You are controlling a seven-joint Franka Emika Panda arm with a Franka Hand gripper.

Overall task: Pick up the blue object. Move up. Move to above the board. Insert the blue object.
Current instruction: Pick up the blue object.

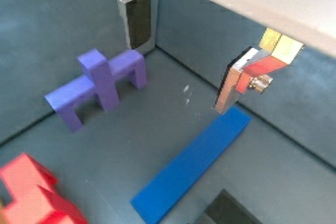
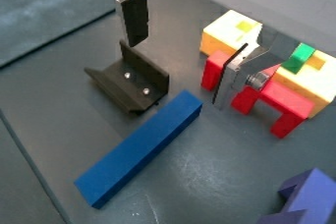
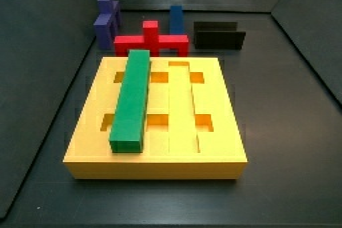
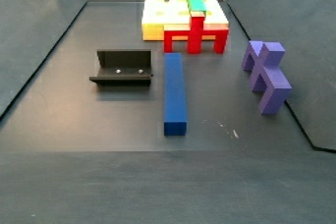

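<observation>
The blue object is a long dark-blue bar lying flat on the dark floor between the fixture and the purple block. It also shows in both wrist views and in a side view. The board is a thick yellow slab with grooves and square holes, and a green bar lies in one groove. My gripper is open and empty, hanging above the floor near the middle of the blue bar. Its fingers do not touch anything.
The dark fixture stands beside the blue bar. A purplish stepped block lies on its other side. A red piece stands against the board's end. Dark walls enclose the floor.
</observation>
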